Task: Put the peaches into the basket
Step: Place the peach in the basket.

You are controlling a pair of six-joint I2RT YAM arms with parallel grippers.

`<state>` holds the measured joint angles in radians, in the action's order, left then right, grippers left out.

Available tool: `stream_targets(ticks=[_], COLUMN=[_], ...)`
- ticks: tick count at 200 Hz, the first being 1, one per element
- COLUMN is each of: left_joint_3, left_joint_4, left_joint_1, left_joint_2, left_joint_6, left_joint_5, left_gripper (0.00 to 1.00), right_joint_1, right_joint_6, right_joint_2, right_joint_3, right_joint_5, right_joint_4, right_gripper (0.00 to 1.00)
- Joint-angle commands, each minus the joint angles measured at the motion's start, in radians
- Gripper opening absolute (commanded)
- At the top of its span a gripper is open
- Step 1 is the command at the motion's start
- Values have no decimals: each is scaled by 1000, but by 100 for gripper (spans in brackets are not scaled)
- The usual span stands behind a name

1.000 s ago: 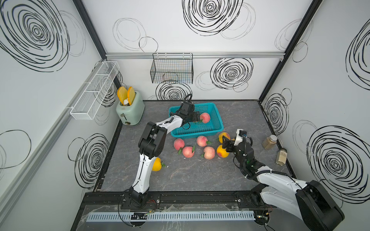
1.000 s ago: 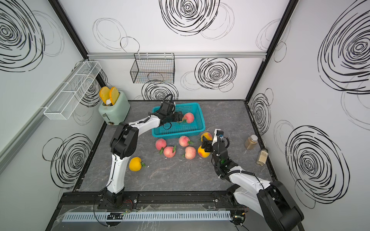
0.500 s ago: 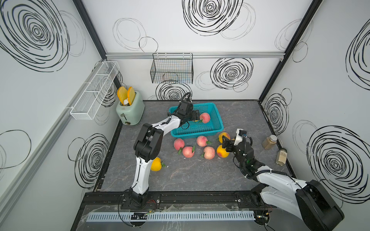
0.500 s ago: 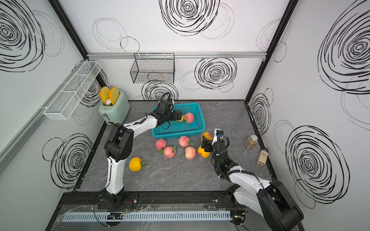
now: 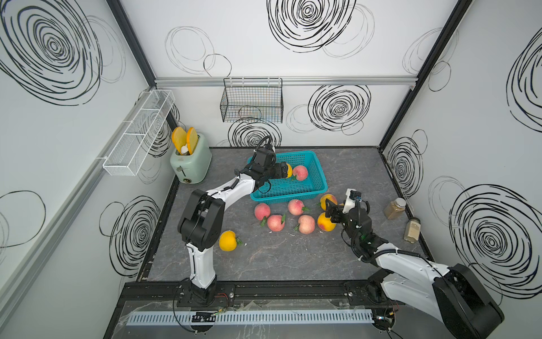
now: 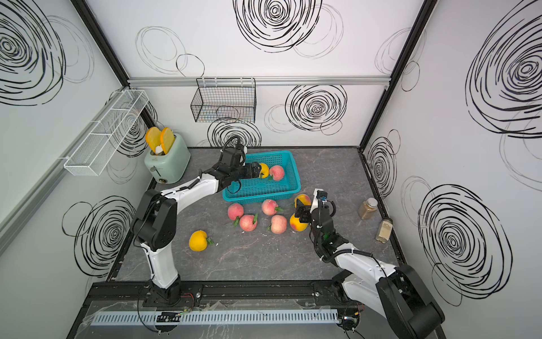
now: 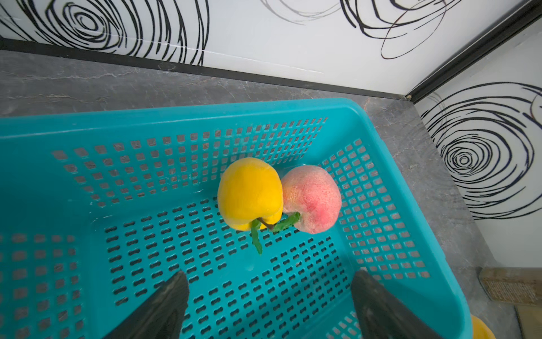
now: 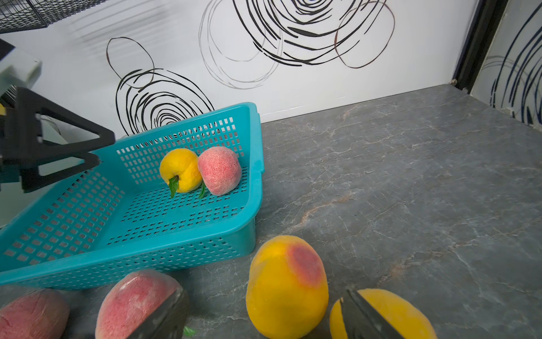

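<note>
Withdrawal of the left tool (image 7: 269, 276), jaws apart, leaves a yellow peach (image 7: 249, 193) against the pink peach (image 7: 312, 199) in the basket (image 7: 205, 114); the right tool (image 8: 264, 293), equally apart, hovers by a blushed peach (image 8: 287, 284).

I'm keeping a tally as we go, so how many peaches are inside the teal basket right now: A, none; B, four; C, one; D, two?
D: a yellow peach and a pink peach lie touching, side by side, on the floor of the teal basket, and no other fruit is in it.
</note>
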<state>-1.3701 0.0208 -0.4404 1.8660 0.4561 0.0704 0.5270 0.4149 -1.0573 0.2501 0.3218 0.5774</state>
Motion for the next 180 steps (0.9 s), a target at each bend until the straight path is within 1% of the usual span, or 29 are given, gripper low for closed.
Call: stream_targets(ticks=[1,69,78,121,150,180], left_joint_3=[62,268,285,356,393,424], left_joint_4=[-49,1,20,117,177,216], left_joint_1=[32,107,113,143,165,163], left_joint_2=[-88,-349,-381,-530,-620,-707], left_joint_6=[-18,-25,-54,-87,-85,-73], left_joint_5=[15,41,42,32,29,37], left_gripper=[91,91,91,91,91,91], right_joint_1=[5,5,4,5,5,6], right_joint_6=[-5,-5,-4,0,8,9], right_joint_2=[9,-9,-11,-6,-12,-17], right_joint_3=[29,34,35,33,32,33], right_joint_5=[8,-10,-13,-13,-27,-30], right_joint_4=[-1,-1,-2,-4,2,1], right_gripper=[85,85,85,85,85,85])
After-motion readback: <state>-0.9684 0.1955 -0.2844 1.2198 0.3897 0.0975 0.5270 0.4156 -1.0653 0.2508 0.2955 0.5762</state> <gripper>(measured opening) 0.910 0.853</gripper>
